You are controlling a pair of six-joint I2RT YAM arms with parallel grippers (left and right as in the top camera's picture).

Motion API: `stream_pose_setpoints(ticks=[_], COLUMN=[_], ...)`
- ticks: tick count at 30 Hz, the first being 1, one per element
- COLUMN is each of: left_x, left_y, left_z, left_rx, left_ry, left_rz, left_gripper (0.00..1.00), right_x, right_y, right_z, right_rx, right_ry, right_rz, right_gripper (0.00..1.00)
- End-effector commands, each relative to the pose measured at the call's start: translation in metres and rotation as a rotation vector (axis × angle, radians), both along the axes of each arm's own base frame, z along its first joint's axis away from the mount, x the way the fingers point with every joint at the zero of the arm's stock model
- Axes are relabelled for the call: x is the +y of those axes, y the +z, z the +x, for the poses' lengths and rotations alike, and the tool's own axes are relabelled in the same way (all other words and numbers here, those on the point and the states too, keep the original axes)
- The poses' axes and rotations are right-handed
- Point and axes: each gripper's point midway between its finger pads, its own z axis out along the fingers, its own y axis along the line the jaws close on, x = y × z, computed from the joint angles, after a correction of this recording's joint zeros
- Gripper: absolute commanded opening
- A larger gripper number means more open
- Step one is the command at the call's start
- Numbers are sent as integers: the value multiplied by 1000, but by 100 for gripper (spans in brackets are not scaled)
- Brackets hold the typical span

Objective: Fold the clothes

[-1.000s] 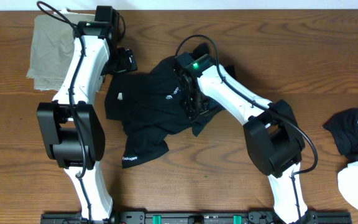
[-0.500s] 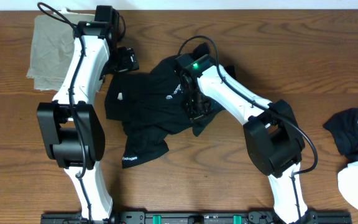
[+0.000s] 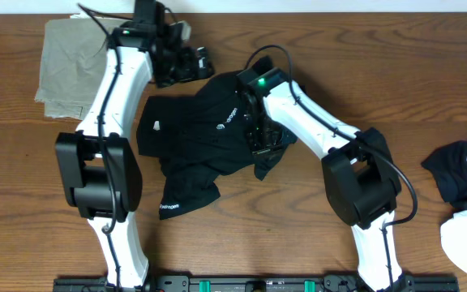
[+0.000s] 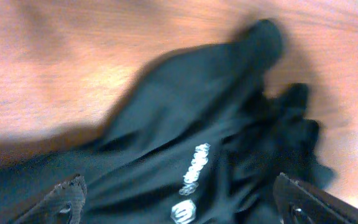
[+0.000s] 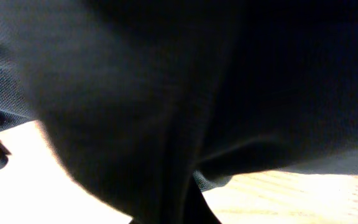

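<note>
Black shirt (image 3: 193, 138) rumpled, white logo (image 3: 220, 126) facing up.

It looks to me like a robotics lab bench. My left arm (image 3: 108, 105) and right arm (image 3: 314, 122) rise from a rail (image 3: 258, 284) at the edge of a wooden table (image 3: 428, 89). A khaki garment (image 3: 67, 61) lies well left of my left claw (image 3: 194, 63), with black clothes (image 3: 193, 138) just beside it.

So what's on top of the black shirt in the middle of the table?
The right gripper is down on the black shirt. Its fingertips are hidden in the fabric, so whether they pinch cloth cannot be seen.
</note>
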Motion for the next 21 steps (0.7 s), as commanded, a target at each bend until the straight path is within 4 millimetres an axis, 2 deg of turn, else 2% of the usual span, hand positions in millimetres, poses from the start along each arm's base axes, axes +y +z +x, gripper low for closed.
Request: stream_pose_setpoints(ticks=[1, 7, 10, 15, 21], left_x=[-32, -56, -62, -68, -87], left_y=[8, 20, 22, 19, 7], left_z=[1, 14, 19, 27, 39], left_rx=[-14, -101, -134, -174, -213], left_ry=[-46, -69, -74, -73, -91], left_rz=[-107, -132, -119, -93, -112], left_gripper=[98, 98, 99, 99, 96], right_x=[-1, -11, -17, -29, -32], right_y=[-2, 1, 3, 12, 29], right_z=[-3, 5, 10, 15, 16], right_rx=[59, 97, 115, 134, 106], right_ry=[-74, -157, -192, -234, -222], right_rz=[44, 108, 148, 191, 216], right_gripper=[1, 1, 1, 1, 1])
